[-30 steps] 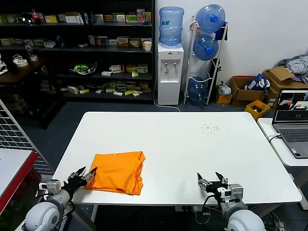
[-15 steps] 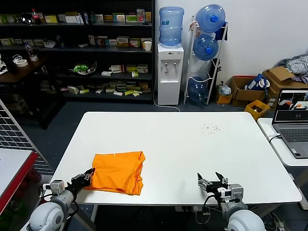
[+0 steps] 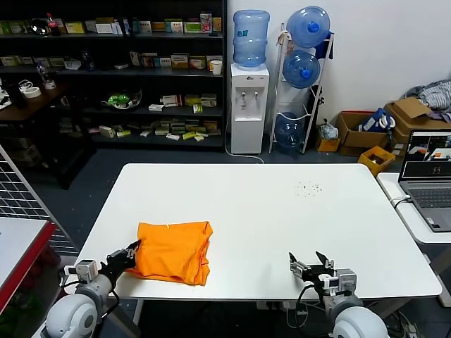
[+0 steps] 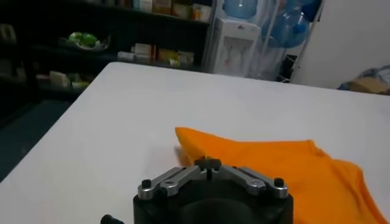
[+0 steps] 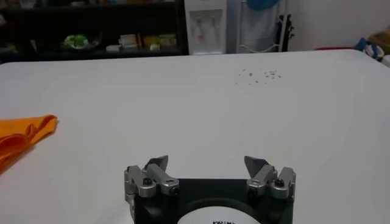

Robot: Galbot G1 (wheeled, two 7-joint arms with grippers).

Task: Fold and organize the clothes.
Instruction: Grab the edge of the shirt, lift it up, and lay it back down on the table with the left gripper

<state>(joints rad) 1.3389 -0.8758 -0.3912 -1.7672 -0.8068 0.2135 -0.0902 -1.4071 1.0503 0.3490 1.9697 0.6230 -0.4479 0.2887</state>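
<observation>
The bright orange T-shirt [image 3: 173, 251] lies folded into a rough square on the white table [image 3: 282, 211], near the front left edge. It also shows in the left wrist view [image 4: 274, 170]. My left gripper [image 3: 127, 254] is low at the shirt's left edge, its fingertips [image 4: 207, 163] closed on the cloth. My right gripper [image 3: 313, 265] is open and empty at the table's front right. In the right wrist view it [image 5: 207, 163] faces bare tabletop, with a corner of the shirt [image 5: 21, 137] far off to one side.
An open laptop [image 3: 430, 179] sits on a side table at the right. A scatter of small dark specks [image 3: 309, 187] lies on the far right of the table. Shelves, a water dispenser [image 3: 249, 105] and cardboard boxes stand behind.
My left gripper has gone from open to shut on the shirt's left edge, dipping and then rising a little. The shirt's left edge has shifted and lifted a little; the right arm has not moved.
</observation>
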